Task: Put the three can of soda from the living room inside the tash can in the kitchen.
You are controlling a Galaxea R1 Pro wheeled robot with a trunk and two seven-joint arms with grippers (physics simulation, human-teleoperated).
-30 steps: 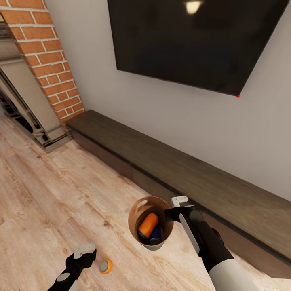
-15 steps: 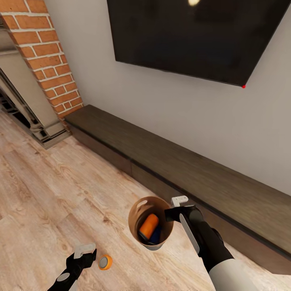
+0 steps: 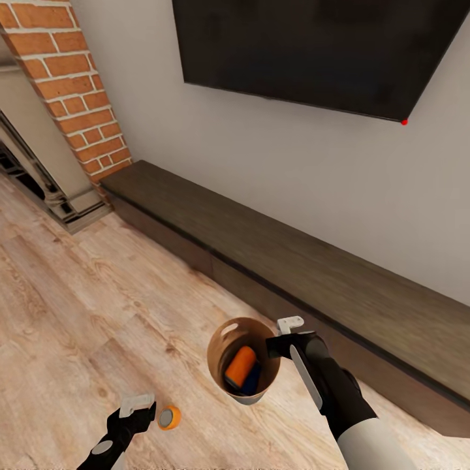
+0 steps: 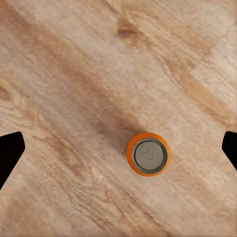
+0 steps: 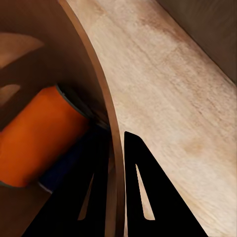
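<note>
You held the trash can (image 3: 244,365) with your right gripper (image 3: 282,339), which was clenched on the rim, one finger inside the wall and one outside, as the right wrist view showed. Inside the bin, close beside that gripper, lay an orange soda can (image 5: 37,140) on its side, and under it there was something dark blue that I could not identify. I could not count how many cans were in the bin.

Your left gripper (image 3: 138,408) was released, its fingers spread wide apart. The soda can on the floor (image 3: 169,417) stood upright on the wooden floor (image 3: 78,313), below the gripper and between the fingers, but nearer to one finger than to the other.

Several things could go wrong from here. Because the can was off the middle, the nearer finger could touch it first when you closed, and push it over; a round can on the smooth floor would probably roll away. If you came down too fast, the fingertips could hit the floor. The bin was held only by a thin edge on one side, so it could tilt in the grip and drop the can inside if you moved the right arm quickly. The low dark cabinet (image 3: 313,274) was just beyond the right gripper, and the arm could knock it.
</note>
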